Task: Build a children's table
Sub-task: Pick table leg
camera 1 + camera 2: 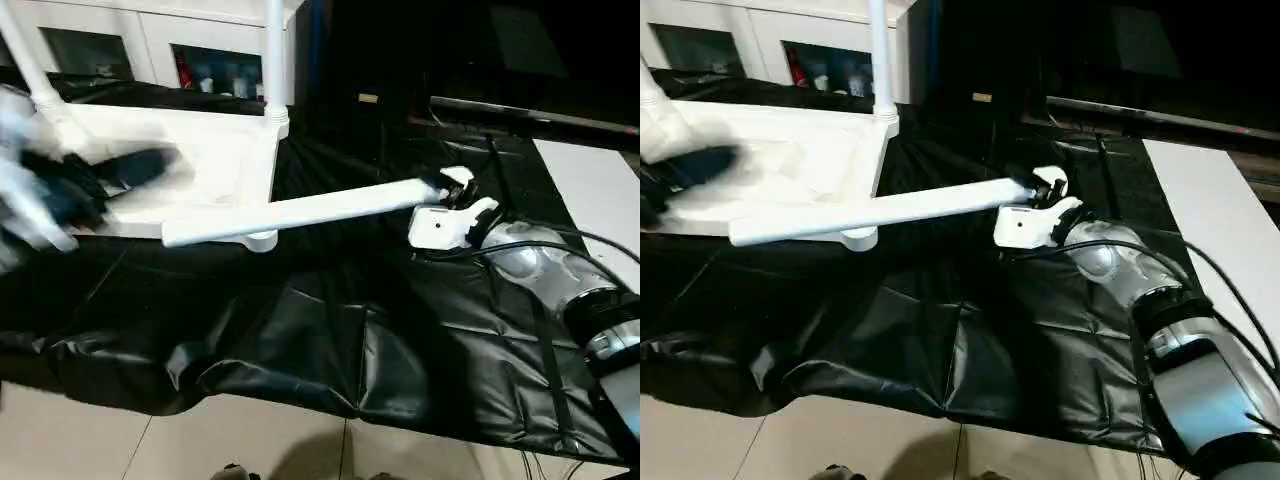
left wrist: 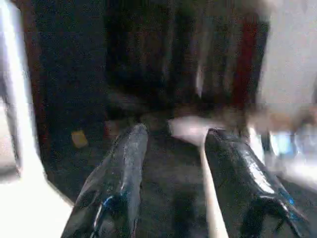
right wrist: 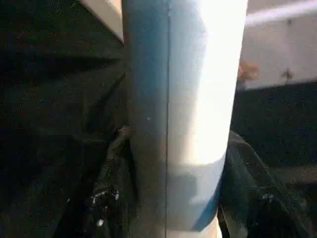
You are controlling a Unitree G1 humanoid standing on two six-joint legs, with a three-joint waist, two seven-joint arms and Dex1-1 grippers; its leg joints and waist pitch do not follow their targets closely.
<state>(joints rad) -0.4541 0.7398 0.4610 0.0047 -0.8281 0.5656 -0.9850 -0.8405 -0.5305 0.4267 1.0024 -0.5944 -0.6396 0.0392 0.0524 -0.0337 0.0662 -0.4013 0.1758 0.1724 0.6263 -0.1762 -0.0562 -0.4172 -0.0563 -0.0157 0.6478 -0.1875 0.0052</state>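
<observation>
A black sheet [image 1: 330, 340] covers the work surface, with a white cabinet [image 1: 150, 40] in the upper left of the frame. The white tabletop [image 1: 200, 150] lies upside down at the left. Two legs [image 1: 274, 50] already stand up from its far corners. The right gripper [image 1: 452, 195] is clamped on one end of a long white leg [image 1: 300, 212]. That leg lies almost flat, stretching left to the near corner socket [image 1: 258, 240]. The right arm is the nearer one. I think the leg must tip up to go in. The left gripper [image 2: 173, 163] has its fingers apart and holds nothing. It is a blur over the tabletop at the far left, near that path.
</observation>
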